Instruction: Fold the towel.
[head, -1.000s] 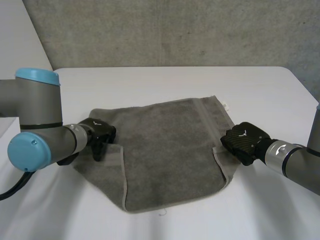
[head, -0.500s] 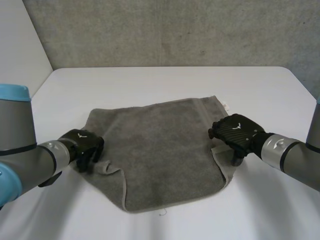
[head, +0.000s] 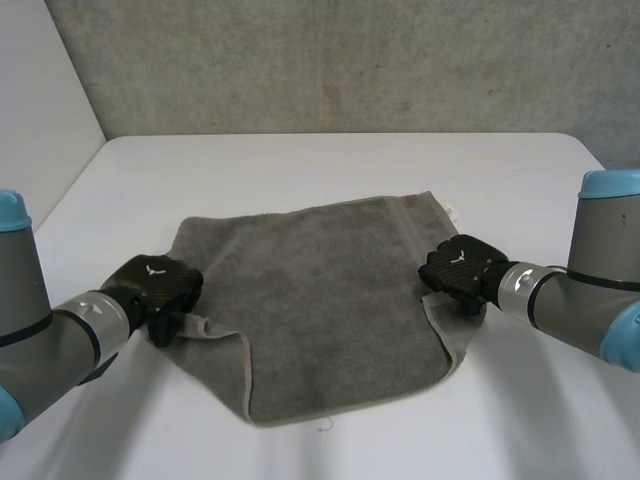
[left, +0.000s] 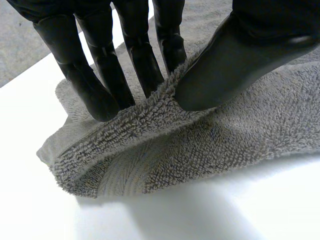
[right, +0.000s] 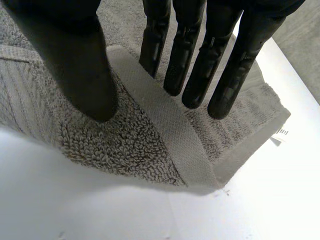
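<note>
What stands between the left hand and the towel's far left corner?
Probably nothing: only towel lies between, so it looks reachable. But the left hand pinches the towel's left edge and would drag it.

**White counter, one grey towel**

The counter (head: 330, 165) is a plain white top with rounded far corners. A single grey terry towel (head: 320, 300) lies directly on it, spread open near the middle and turned slightly askew, so its near edge runs at a slant. Most of the cloth sits flat. At its left edge a fold is bunched up off the surface, and at the right edge the cloth also rises a little (a smooth woven band runs across the towel just inside that edge). A small white label (head: 452, 212) sticks out at the far right corner and rests on the bare counter. White surface shows on every side of the towel.
</note>
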